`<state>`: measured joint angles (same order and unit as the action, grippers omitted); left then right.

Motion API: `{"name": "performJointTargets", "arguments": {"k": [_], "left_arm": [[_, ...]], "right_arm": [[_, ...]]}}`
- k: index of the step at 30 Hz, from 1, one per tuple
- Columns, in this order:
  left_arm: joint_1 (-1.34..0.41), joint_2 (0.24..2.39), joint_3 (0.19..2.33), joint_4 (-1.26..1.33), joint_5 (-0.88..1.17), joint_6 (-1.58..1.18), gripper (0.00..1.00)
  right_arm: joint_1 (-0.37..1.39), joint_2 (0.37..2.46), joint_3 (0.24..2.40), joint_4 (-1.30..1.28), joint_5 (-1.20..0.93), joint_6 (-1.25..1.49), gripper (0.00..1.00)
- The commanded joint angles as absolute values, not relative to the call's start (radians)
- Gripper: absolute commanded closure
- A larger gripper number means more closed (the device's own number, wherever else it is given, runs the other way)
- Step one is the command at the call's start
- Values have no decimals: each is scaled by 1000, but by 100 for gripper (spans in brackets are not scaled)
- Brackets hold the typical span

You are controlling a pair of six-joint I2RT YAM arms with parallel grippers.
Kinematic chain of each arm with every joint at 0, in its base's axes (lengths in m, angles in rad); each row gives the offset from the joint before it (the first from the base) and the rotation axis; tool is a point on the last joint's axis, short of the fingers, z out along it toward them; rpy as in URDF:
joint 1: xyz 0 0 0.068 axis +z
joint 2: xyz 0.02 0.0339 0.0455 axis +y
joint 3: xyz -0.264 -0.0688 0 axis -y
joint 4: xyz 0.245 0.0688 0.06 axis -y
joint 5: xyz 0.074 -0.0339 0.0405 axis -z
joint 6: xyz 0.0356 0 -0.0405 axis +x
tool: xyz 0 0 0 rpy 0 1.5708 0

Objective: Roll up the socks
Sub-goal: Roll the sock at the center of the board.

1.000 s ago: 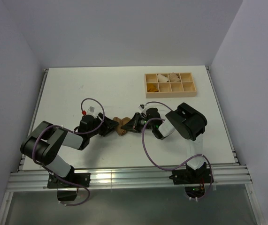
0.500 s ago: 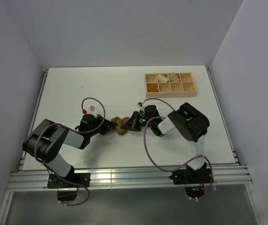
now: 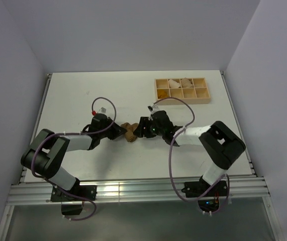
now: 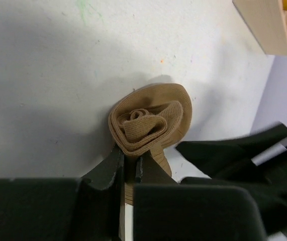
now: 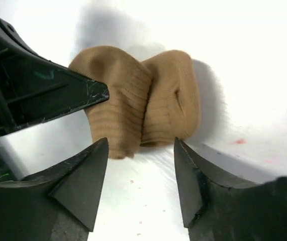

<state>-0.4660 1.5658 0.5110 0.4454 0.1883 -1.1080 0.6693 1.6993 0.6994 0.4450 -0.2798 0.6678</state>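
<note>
Now left gripper (image 4: 129, 163) pinches the rolled sock (image 4: 151, 120) — right gripper (image 5: 140, 150) open, empty. Roll looks finished; next needs a cuff tuck.

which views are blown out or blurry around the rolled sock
Right wrist: the table is blown out to white around the tan sock. Left wrist: sock sharp, the right gripper blurred. Top external: evenly lit, glare on the front rail.
</note>
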Motion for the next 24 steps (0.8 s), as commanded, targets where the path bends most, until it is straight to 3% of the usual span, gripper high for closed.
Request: {"name": "performJointTargets", "arguments": {"k": [1,15,24], "left_arm": [[-468,1551,577,240,114,-1054,100],[-477,1618,836,-178,48,-962,100],[-502,1655,937,-325,11,-943,100]], "right_arm": [[760,1577,698,328,-2,453,36],[1075,1617,678,568,429,34,28],[1129,1698,750,624,463,-58,29]]}}
